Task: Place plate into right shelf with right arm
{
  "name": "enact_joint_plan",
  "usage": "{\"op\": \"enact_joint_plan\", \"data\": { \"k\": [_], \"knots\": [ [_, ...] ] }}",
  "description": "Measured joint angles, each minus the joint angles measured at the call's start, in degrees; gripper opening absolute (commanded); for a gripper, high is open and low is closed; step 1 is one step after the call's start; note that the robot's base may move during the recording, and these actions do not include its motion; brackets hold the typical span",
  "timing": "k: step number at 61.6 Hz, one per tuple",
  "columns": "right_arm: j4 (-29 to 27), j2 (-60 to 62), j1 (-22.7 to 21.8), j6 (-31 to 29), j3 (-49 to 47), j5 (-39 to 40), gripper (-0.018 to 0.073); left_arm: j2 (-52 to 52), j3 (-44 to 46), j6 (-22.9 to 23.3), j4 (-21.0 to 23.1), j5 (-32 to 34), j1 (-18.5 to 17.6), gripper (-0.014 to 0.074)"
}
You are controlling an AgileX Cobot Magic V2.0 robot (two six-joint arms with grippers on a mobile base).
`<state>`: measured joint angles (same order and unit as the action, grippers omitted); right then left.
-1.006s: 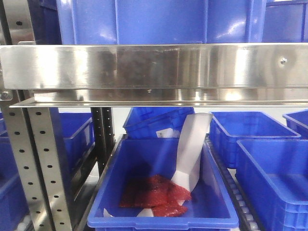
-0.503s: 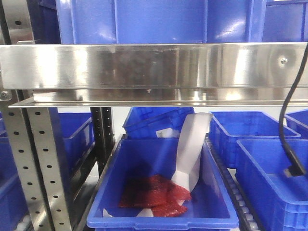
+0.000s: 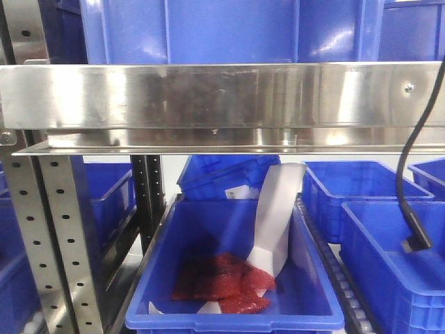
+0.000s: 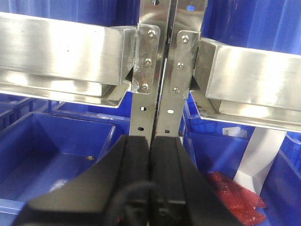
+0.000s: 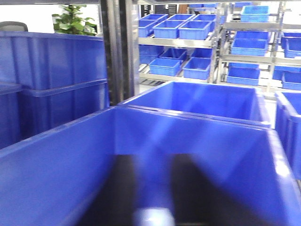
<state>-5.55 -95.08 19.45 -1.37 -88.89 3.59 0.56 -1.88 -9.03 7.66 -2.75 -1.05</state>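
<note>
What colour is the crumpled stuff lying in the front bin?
Red, beside a white sheet; the crumpled red material shows best in the front-facing view.

Bright, even light throughout; glare streaks the steel rail (image 3: 222,96) and blue bin walls (image 3: 236,31). The right wrist view is motion-blurred (foreground especially), its far shelves sharper.

bin (image 3: 229,278) under shelf rail (image 3: 208,94) | cable (image 3: 410,188) at right

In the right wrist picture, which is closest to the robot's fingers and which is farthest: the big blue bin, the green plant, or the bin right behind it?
1. Big blue bin: right under the right gripper.
2. Second bin: just behind it.
3. Green plant: far back, upper left.
</note>
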Motion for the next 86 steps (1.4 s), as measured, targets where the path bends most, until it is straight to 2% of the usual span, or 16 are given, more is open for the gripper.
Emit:
{"op": "enact_joint_plan", "data": {
  "k": [14,25,35,62,75,86],
  "knots": [
    [-0.23,5.91,-5.99,0.00,4.45,-2.80,0.0052,0.00,0.00,0.00,0.00,0.00,0.00,-0.0128],
    [-0.23,15.39,-12.88,0.00,15.56,-2.91,0.0052,0.00,0.00,0.00,0.00,0.00,0.00,-0.0128],
    [-0.23,25.97,-16.87,0.00,27.57,-2.51,0.0052,0.00,0.00,0.00,0.00,0.00,0.00,-0.0128],
    [-0.23,60.12,-17.87,0.00,63.97,0.08,0.0052,0.00,0.00,0.00,0.00,0.00,0.00,-0.0128],
    [-0.23,76.75,-17.87,0.00,75.04,0.17,0.0052,0.00,0.00,0.00,0.00,0.00,0.00,-0.0128],
    [-0.23,87.50,-17.87,0.00,78.73,0.17,0.0052,0.00,0.00,0.00,0.00,0.00,0.00,-0.0128]
  ]
}}
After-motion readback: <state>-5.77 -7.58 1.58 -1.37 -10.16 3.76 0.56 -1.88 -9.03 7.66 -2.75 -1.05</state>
